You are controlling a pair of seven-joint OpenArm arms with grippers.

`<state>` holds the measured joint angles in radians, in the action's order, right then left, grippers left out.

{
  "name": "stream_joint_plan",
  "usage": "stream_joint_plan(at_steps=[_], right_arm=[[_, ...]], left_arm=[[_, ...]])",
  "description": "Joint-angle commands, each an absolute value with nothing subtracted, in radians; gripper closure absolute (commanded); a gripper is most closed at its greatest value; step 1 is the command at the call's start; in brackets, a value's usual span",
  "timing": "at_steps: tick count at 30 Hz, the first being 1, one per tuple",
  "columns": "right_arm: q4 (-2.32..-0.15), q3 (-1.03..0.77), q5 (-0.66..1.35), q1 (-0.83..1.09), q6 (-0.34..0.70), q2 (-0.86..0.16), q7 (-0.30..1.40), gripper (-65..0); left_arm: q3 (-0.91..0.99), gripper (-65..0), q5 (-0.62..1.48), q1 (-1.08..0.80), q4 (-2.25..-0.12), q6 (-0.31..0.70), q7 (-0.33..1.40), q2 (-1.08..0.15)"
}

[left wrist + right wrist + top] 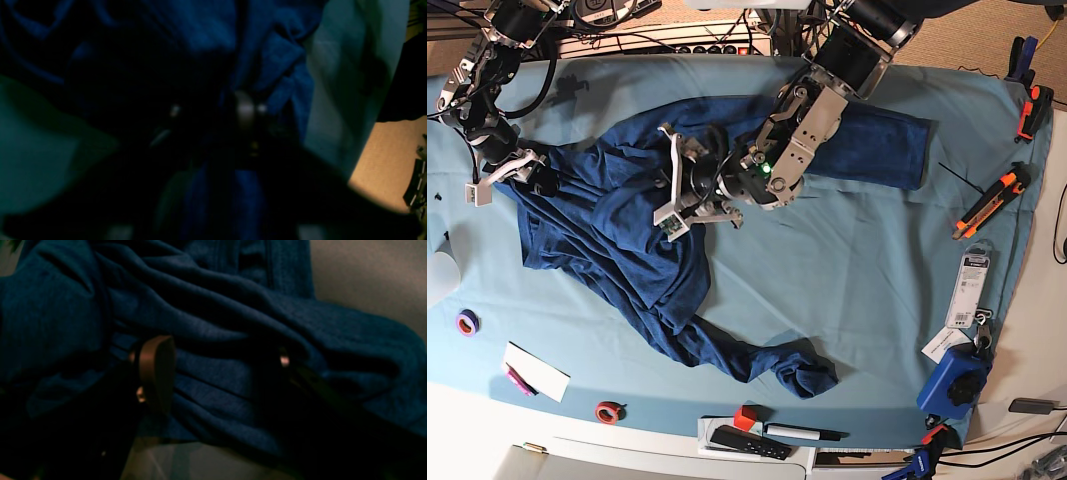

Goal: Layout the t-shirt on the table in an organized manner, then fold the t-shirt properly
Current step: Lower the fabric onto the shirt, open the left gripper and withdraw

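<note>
- The tabletop (877, 270) is wide, draped in smooth light teal-blue cloth, with white showing at its 6 o'clock edge in the base view.
- Clutter rings it: cables and a power strip (697, 45) at 12 o'clock, an orange-and-black tool (989, 202) at 3 o'clock, a blue box (955, 378) at 4 o'clock, a black marker (802, 433) and a red cube (745, 417) at 6 o'clock, a purple tape ring (467, 322) at 8 o'clock.
- The dark navy-blue soft knit long-sleeved t-shirt (627, 240) lies crumpled left of centre, heavily wrinkled; one sleeve runs flat toward 2 o'clock, the other trails twisted toward 6 o'clock.
- The left gripper (689, 185) holds part of the shirt up, well above the table; its white fingers (671, 205) stand close together, and the dim, blurred left wrist view shows blue cloth bunched between them, so they appear to pinch a fold.
- The right gripper (512, 170) sits at the shirt's 9 o'clock edge; in the right wrist view its fingers (156, 370) are spread wide with folds of knit lying between them, not clamped.
- Both wrist views are dark; fingertips there are hard to make out.
</note>
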<state>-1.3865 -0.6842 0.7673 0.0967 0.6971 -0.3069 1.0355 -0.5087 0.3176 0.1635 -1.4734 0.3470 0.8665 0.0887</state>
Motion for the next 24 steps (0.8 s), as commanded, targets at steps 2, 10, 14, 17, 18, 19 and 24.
stream_joint_plan(at_steps=[2, 10, 14, 17, 18, 19, 24], right_arm=[[-1.398, -0.687, 0.778, 0.088, 0.698, -0.324, 1.021, -37.0], [-1.398, -0.687, 0.777, 0.088, 0.698, -0.324, 1.022, -37.0], [-1.398, -0.687, 0.776, 0.089, 0.698, -0.324, 1.025, -37.0], [-1.398, -0.687, 0.776, 0.088, 0.698, -0.324, 1.025, -37.0], [-1.398, -0.687, 0.776, 0.088, 0.698, -0.324, 1.025, -37.0], [-1.398, -0.687, 0.777, 0.088, 0.698, -0.324, 1.024, -37.0], [-1.398, -0.687, 0.777, 0.088, 0.698, -0.324, 1.024, -37.0]], left_arm=[[-0.508, -0.8, 0.329, 0.183, -1.491, 0.348, 0.844, 0.105], [-0.506, 0.0, 0.306, 0.234, -1.493, 0.408, 0.86, 0.099], [-0.505, 0.0, 0.305, 0.305, -1.494, 0.408, 0.895, 0.073], [-0.506, 0.0, 0.305, 0.352, -1.493, 0.407, 0.895, 0.041], [-0.506, 0.0, 0.297, 0.369, -1.493, 0.407, 0.894, 0.03], [-0.506, 0.0, 0.284, 0.385, -1.493, 0.402, 0.894, 0.018], [-0.492, 0.0, 0.246, 0.467, -1.493, 0.373, 0.899, -0.052]])
